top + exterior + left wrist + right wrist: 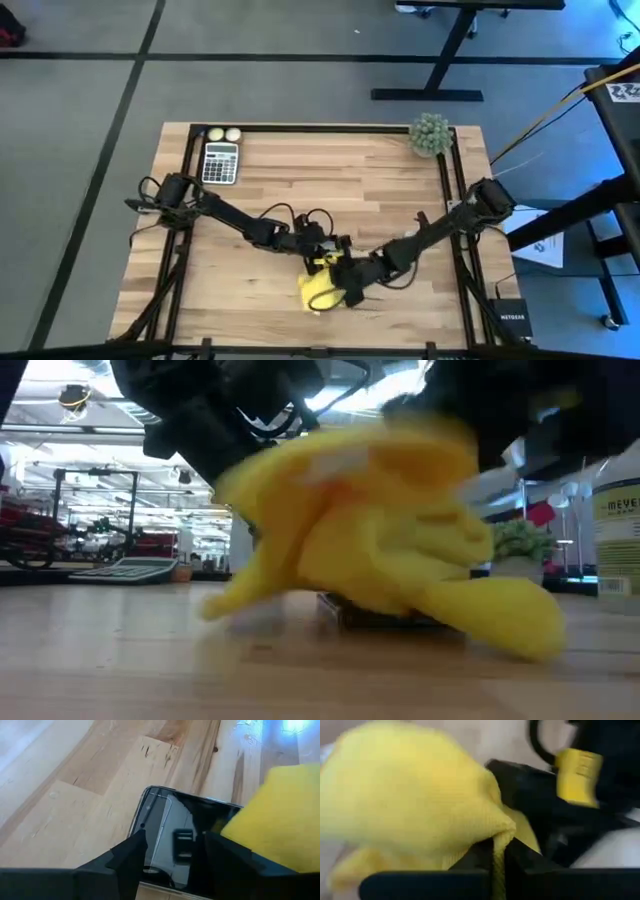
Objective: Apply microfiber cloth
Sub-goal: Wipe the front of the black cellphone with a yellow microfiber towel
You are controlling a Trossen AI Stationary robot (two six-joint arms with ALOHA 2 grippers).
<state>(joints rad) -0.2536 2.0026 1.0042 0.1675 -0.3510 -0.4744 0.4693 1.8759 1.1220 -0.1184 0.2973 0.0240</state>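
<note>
A butcher-block wooden table (380, 190) with a black frame is standing on a grey floor crossed by dark lines, and the two dark arms are reaching inward to meet near its front edge. At the far side a calculator (221, 162) is lying next to two pale balls (224, 134), while a small spiky green plant (431, 134) is sitting at the far right corner — all of them well apart from the work. The right gripper (498, 851) is pinching the microfiber cloth (320, 288), its fingers nearly closed with a fold of yellow fabric running down between them; the bunched cloth is hanging from it and draping onto the black smartphone (182, 840), which is lying flat on the wood. In the low view the cloth (370, 540) is filling the middle of the picture and hiding most of the phone, only a dark edge (385, 615) showing beneath it. The left gripper (172, 857) is sitting over the near end of the phone with its fingers parted and nothing between them; whether they are touching the glass is not clear. From that wrist the cloth (280, 815) is covering one corner of the screen. On the table, in the low view, a pale labelled bottle (618, 530) is standing at the right edge — behind it, an open workshop with racks.
</note>
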